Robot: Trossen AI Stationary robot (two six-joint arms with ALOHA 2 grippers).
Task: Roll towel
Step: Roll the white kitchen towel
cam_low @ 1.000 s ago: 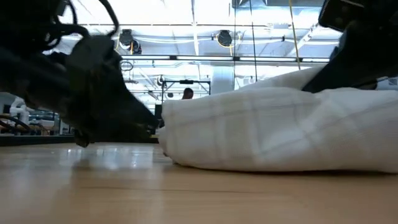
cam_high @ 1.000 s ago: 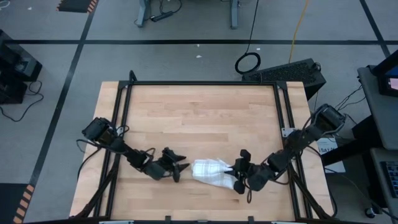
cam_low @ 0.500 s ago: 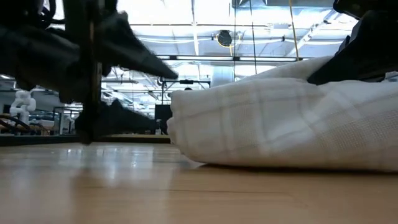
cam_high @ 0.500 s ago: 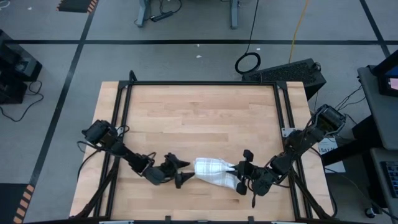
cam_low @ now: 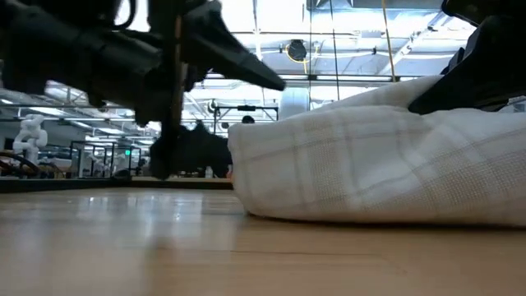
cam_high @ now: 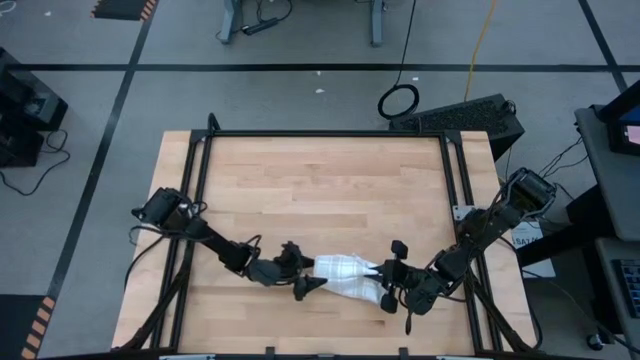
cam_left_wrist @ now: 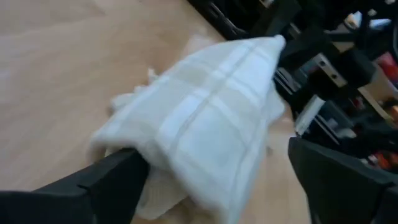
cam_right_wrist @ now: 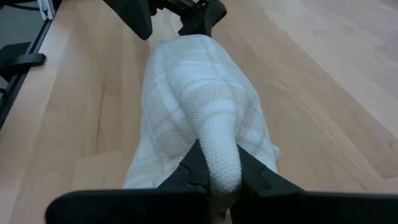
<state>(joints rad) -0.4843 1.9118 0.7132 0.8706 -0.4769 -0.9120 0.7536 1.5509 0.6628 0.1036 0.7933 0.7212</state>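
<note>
towel [cam_high: 342,275] lies bunched into a loose roll on the wooden table [cam_high: 320,180], near the front edge, between the two arms. left gripper [cam_high: 309,279] at the towel's left end, fingers spread wide, one on each side of the cloth end. right gripper [cam_right_wrist: 214,177] pinched tight on the towel's right end, a fold of cloth squeezed between its fingers.

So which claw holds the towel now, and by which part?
The right claw pinches the towel at its bunched right end. The left claw, open, straddles the other end.
</note>
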